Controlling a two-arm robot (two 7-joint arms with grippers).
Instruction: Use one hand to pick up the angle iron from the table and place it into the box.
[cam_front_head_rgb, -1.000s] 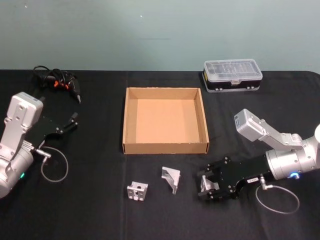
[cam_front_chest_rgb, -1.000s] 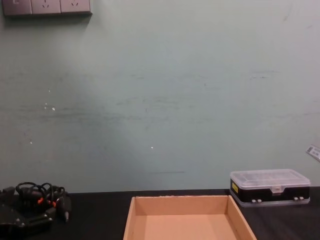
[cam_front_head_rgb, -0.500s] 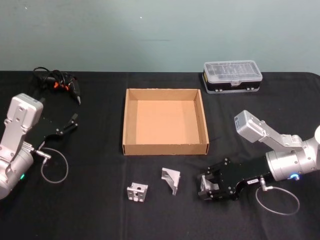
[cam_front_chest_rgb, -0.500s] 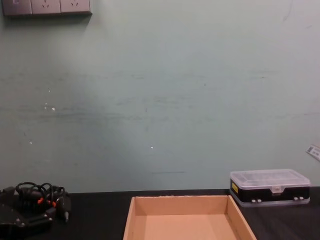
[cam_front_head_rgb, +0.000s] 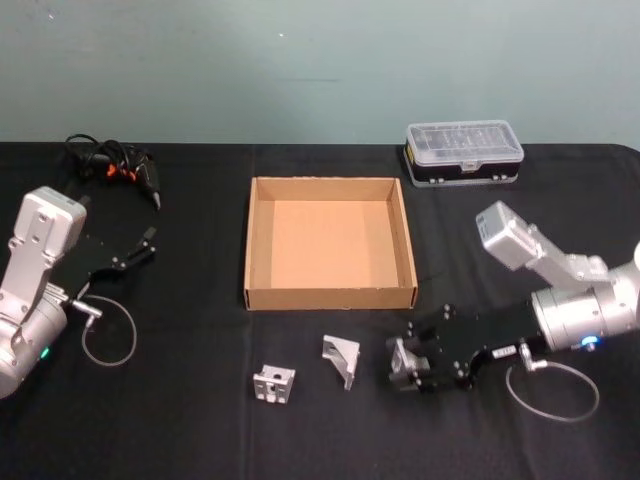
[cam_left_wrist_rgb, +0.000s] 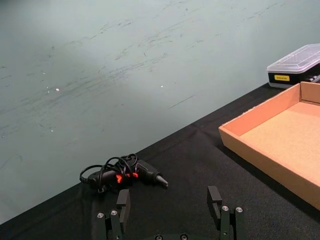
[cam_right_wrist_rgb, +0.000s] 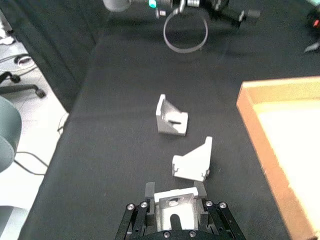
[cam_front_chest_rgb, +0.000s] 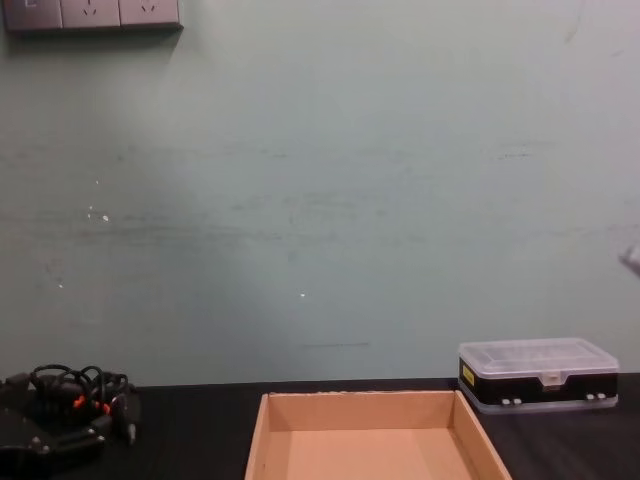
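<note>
Black table (cam_front_head_rgb: 200, 440) fills the lower two-thirds of the head view, with a pale green wall (cam_front_head_rgb: 300, 60) behind it. My right gripper (cam_front_head_rgb: 400, 362) sits at the lower centre-right of that frame, just below the near right corner of the box (cam_front_head_rgb: 330, 297). Its fingers (cam_right_wrist_rgb: 149, 190) are closed to the width of one angle iron (cam_right_wrist_rgb: 174, 204), which is clamped between them. In the right wrist view both fingers touch its sides. I cannot tell whether the part is clear of the table. The box lies at frame centre, open-topped, apart from the right gripper. Two more parts lie on the table to the left of the held one: the second angle iron (cam_front_head_rgb: 343, 359) near it, and the third angle iron (cam_front_head_rgb: 274, 384) farther left. My left gripper (cam_front_head_rgb: 140, 248) is parked near the left edge, fingers spread wide apart. A clear-lidded case (cam_front_head_rgb: 464, 152) stands at upper right. A cable bundle (cam_front_head_rgb: 112, 160) lies at upper left.
</note>
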